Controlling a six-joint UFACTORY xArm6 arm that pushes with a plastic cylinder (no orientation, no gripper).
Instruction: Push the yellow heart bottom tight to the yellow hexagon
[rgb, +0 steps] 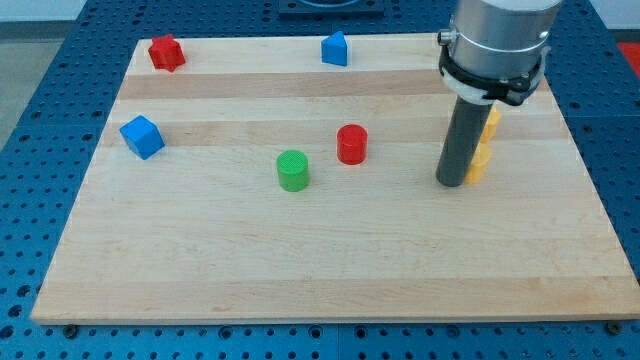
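Note:
My tip (452, 183) rests on the wooden board (300, 270) at the view's right. Two yellow blocks sit just right of the rod, mostly hidden by it. The lower yellow block (478, 163) touches the rod's right side near the tip. The upper yellow block (491, 122) sits just above it, with a small gap between them. I cannot tell which one is the heart and which the hexagon.
A red cylinder (352, 144) and a green cylinder (293, 170) stand near the board's middle. A blue cube (142, 137) lies at the left. A red star-like block (166, 52) is at top left, a blue block (335, 49) at top middle.

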